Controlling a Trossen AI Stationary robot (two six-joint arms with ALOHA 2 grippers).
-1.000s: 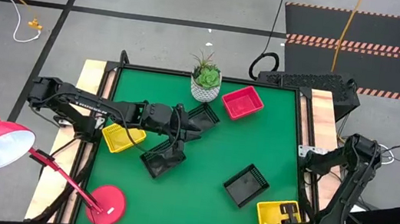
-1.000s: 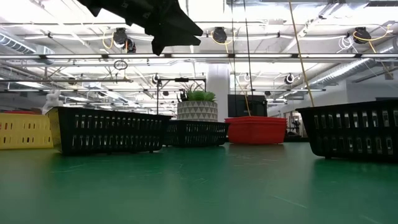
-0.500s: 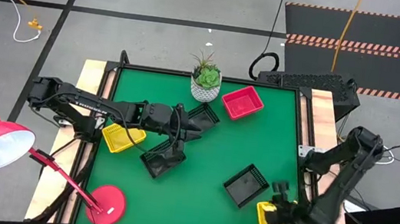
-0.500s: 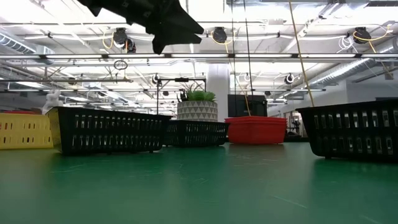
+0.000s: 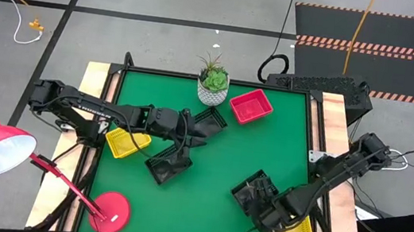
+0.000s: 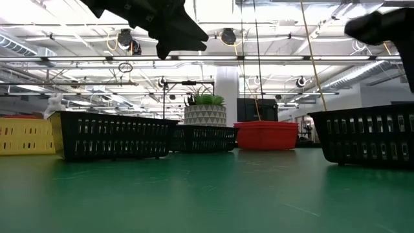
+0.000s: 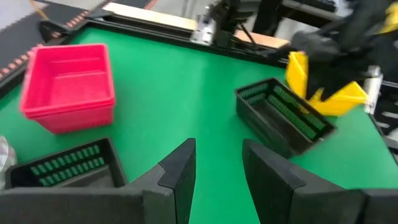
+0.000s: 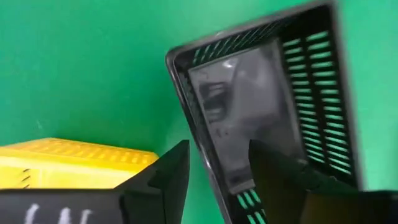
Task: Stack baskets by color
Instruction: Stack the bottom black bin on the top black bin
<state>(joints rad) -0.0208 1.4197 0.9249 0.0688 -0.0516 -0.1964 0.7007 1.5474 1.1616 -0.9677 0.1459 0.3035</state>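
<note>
Sitting right of the table's centre, at about 4 o'clock, the lone black basket (image 5: 255,190) is the one in hand: the right gripper (image 5: 265,210) hangs over its near corner with its jaws parted and empty, the basket's rim showing between them in the right wrist view. Just past it, at 5 o'clock on the table's right edge, rests the yellow basket (image 5: 294,230), clear of the fingers. The step looks like a reach for this black basket, and the next move calls for lowering the jaws astride 1 wall, closing, then carrying it to the other black ones.

Those sit around 10 o'clock: 1 black basket (image 5: 168,165) under the left gripper (image 5: 186,141), whose jaws stand part open with nothing between them, and another black basket (image 5: 212,120) beside the plant pot (image 5: 213,85). A second yellow basket (image 5: 126,142) lies at 9 o'clock, and the red basket (image 5: 251,106) at 1 o'clock.

Whether the red and yellow ones are single trays or nested stacks is hard to tell from above; the left arm covers part of the black basket below it.
</note>
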